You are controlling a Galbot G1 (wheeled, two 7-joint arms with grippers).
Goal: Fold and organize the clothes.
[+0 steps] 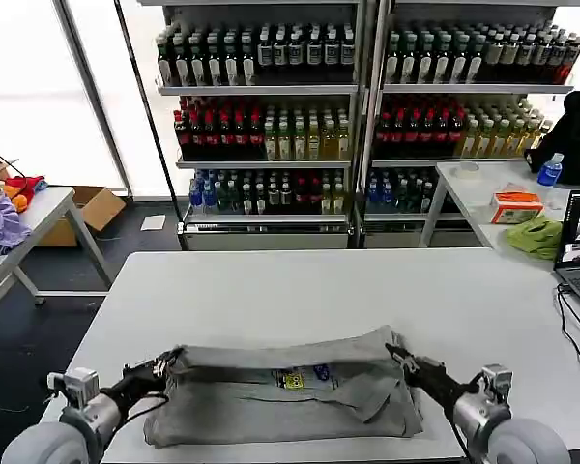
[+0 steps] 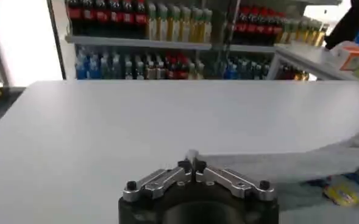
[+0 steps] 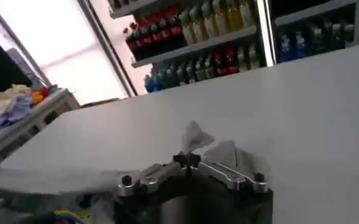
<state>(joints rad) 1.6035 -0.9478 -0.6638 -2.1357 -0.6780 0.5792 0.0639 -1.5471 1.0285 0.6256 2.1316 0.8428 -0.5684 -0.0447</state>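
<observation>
both the left hand (image 1: 160,367) and right hand (image 1: 398,356) pinch the grey polo shirt (image 1: 285,394) at opposite far corners on the surface (image 1: 300,290), likely to keep its fold edge taut.

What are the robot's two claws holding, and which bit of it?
Both hold the grey polo shirt. The left gripper pinches its far left corner and the right gripper pinches its far right corner, above the table.

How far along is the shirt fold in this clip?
Partly done: the grey polo shirt lies as a narrow band, sleeve tucked in. In hand: left gripper and right gripper each pinch a far corner. Left: further folds into a compact stack.
</observation>
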